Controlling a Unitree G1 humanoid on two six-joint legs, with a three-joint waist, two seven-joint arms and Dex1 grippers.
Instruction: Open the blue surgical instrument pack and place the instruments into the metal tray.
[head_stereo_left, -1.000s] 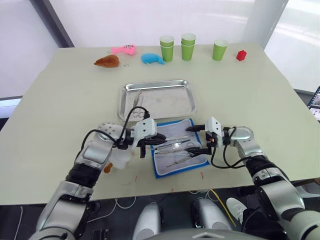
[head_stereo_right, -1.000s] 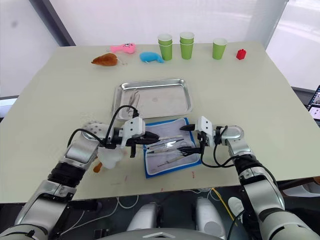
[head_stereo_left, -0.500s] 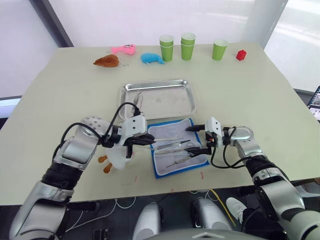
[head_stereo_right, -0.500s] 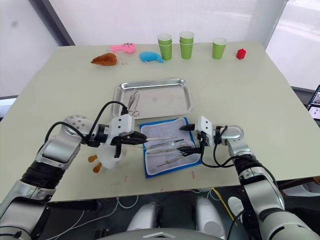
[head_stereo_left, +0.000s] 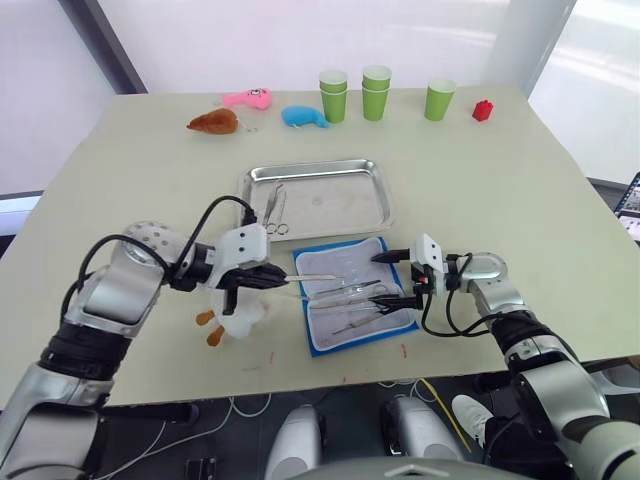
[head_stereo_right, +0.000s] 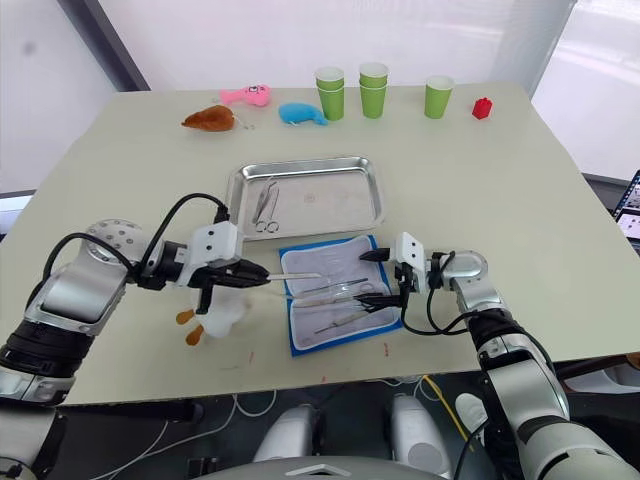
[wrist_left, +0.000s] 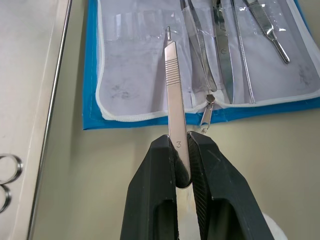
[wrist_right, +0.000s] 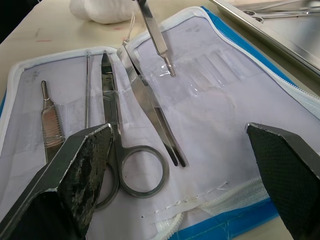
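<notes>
Left gripper (wrist_left: 181, 159) pinches 1 thin, stiff, slippery scalpel handle (wrist_left: 175, 107) by its end over the open pack (head_stereo_left: 357, 292), while right gripper (head_stereo_left: 398, 279) stands open.

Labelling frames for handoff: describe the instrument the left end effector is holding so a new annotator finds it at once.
Start at the shiny rectangular steel tray mid-table, then drop to the open blue fabric pack with whitish lining in front of it. Over the pack's left edge, the left end effector pinches a flat silver ribbed handle stamped "3". Unlike the tools in the pack's sleeves, it is lifted clear and has no finger rings.
</notes>
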